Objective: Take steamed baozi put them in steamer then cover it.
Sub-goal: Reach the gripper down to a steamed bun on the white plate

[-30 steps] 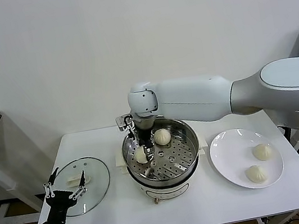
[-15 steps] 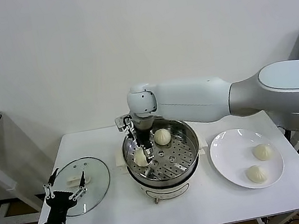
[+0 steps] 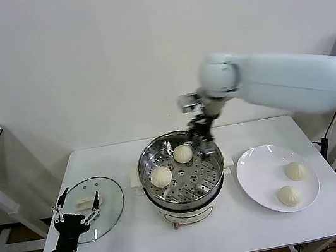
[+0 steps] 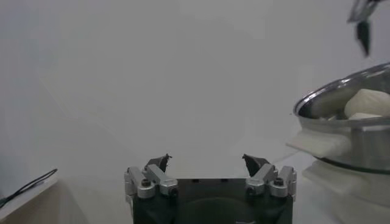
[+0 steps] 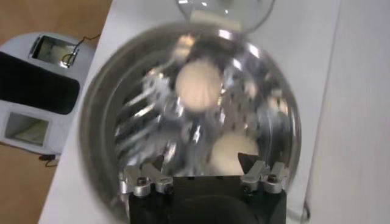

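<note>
Nearest me, my left gripper (image 3: 76,211) sits parked at the table's (image 3: 135,243) near-left corner, fingers spread and empty, beside the glass lid (image 3: 106,203) lying flat. On the right, the plate (image 3: 253,179) holds two baozi (image 3: 295,171). In the middle, the steamer (image 3: 162,211) stands uncovered with two more baozi (image 3: 161,176) on its tray, one near-left, one farther back. My right gripper (image 3: 200,139) hangs above the steamer's far-right rim, fingers spread, holding nothing. I can read no labels or writing anywhere.
</note>
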Tool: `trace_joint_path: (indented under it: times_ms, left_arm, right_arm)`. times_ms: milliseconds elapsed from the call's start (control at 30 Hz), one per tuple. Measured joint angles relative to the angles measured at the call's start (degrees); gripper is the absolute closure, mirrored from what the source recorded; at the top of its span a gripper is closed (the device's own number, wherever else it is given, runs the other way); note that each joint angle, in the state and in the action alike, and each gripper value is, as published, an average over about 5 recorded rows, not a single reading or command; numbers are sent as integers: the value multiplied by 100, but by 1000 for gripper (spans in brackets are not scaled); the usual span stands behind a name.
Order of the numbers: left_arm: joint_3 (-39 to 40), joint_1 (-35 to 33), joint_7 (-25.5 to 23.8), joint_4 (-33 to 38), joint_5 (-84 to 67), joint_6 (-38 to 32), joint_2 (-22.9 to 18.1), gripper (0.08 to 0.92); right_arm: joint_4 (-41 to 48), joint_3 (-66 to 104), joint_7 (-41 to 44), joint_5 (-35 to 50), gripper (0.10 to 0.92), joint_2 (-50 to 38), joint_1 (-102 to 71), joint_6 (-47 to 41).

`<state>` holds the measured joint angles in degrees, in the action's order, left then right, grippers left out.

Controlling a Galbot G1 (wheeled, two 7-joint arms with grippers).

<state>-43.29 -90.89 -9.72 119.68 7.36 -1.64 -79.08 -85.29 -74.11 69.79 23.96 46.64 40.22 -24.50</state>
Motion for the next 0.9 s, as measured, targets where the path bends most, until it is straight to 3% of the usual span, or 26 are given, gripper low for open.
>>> trace_joint_path:
  times_ms: [367,900]
  left_arm:
    - [98,-60,40,125,57,0,-72,177]
    - [103,-80,50,111,83,-18,-95,177]
  right_arm:
    - [-183,929,433,-1319,203,-1711,-1273,865]
    - [375,2981,574,-2822,203,-2017,-3934,1363]
